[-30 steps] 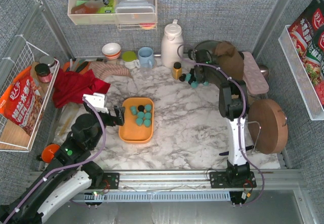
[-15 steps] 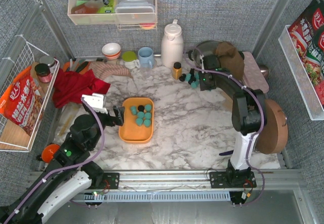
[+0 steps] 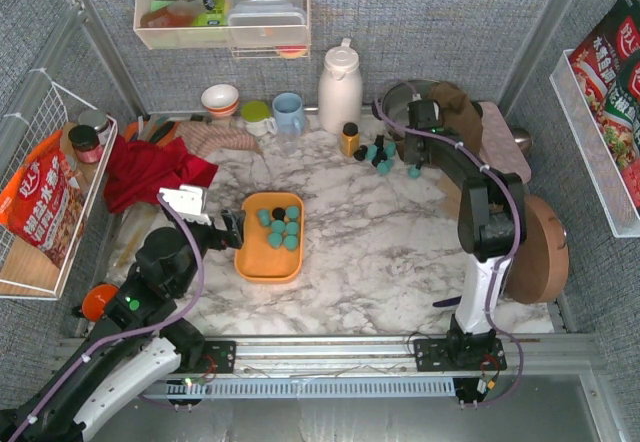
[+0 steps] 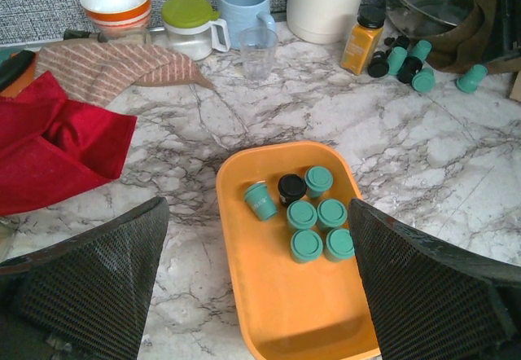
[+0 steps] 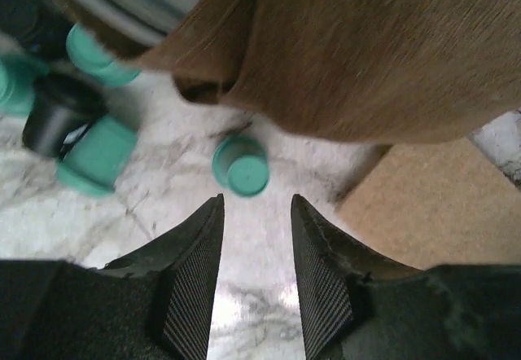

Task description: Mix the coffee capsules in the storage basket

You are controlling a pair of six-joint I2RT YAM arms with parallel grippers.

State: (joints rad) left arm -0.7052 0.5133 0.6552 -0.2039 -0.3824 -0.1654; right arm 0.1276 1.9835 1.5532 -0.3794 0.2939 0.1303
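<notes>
While the left hand (image 3: pixel 232 230) sits spread wide and empty beside the storage basket (image 4: pixel 277 303), mid-worktop (image 3: pixel 380 252) with 7 coffee capsules (image 4: pixel 331 212) inside, the half-open, empty right hand (image 5: pixel 256 200) far right should centre on the toppled teal capsule (image 5: pixel 241 164) just beyond its fingertips before closing.

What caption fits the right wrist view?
Right gripper, jaws parted and empty, facing a lone teal capsule beside brown cloth.

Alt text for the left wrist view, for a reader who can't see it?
An orange basket on the marble table holds seven coffee capsules, six teal and one black, framed by the dark fingers of the open left pincer. More loose capsules lie at upper right near an amber bottle; a red cloth sits left.
</notes>
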